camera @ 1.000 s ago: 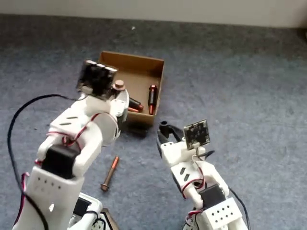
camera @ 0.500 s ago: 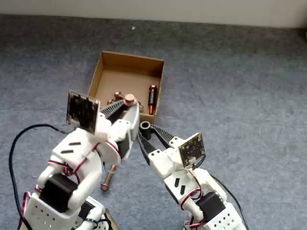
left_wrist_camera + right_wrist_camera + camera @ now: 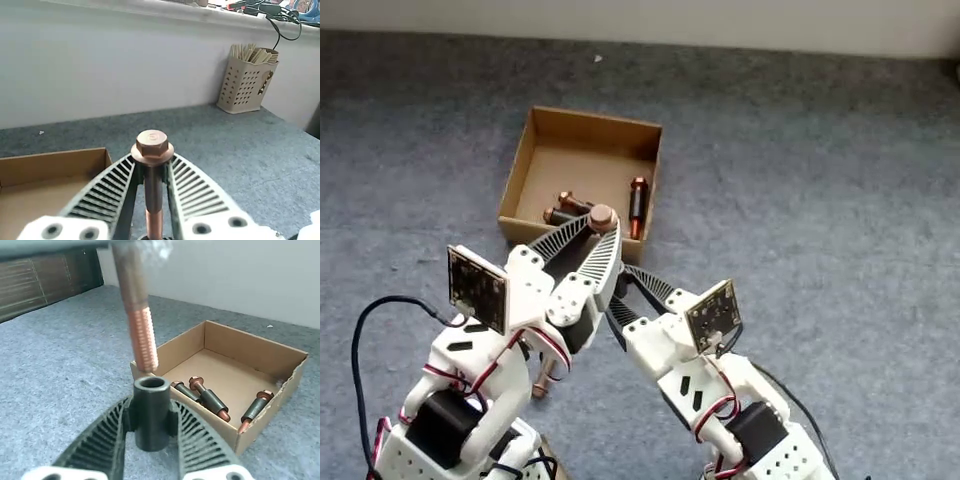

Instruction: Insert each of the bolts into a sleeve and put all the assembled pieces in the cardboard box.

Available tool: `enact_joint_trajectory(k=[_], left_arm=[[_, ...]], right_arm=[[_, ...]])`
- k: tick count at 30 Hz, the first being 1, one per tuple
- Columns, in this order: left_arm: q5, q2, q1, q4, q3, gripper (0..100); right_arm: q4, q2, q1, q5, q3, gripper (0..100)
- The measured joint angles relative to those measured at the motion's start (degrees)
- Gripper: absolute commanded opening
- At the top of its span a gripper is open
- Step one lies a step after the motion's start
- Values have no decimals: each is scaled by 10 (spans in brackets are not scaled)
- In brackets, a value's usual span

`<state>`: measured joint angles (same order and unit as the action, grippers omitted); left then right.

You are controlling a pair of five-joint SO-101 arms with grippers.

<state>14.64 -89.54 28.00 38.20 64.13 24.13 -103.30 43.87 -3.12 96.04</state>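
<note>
The left end effector [image 3: 152, 161] clamps a bolt [image 3: 152, 144] just under its head, with the threaded tip at the mouth of the sleeve [image 3: 151, 415]. The right end effector [image 3: 151, 407] grips that sleeve upright by its sides. Both parts look rigid, dense and probably slick, so shank and sleeve wall are sound holds. The box [image 3: 582, 122], at 12 o'clock, holds three pieces [image 3: 638, 200]. The stamp on the bolt head is unreadable.

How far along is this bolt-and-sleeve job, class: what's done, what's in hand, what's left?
Done: three assembled pieces lie in the cardboard box. In hand: the left gripper holds a bolt tip-down just above the sleeve in the right gripper; not yet inserted. Left: insert, box it, then the loose bolt on the carpet.
</note>
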Motion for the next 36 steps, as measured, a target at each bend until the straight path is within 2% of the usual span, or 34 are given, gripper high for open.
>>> enact_joint_trajectory(k=[18, 20, 24, 31, 36], left_arm=[[-27, -5, 1, -3, 53, 11], [-27, -5, 2, -3, 62, 37], [-27, -8, 2, -5, 72, 149], [-28, -5, 0, 13, 74, 200], [-28, -5, 1, 63, 58, 217]], right_arm=[[0, 0, 0, 2, 0, 5], [0, 0, -4, 2, 0, 5], [1, 0, -10, 3, 0, 5], [0, 0, -16, 3, 0, 5], [0, 0, -18, 3, 0, 5]])
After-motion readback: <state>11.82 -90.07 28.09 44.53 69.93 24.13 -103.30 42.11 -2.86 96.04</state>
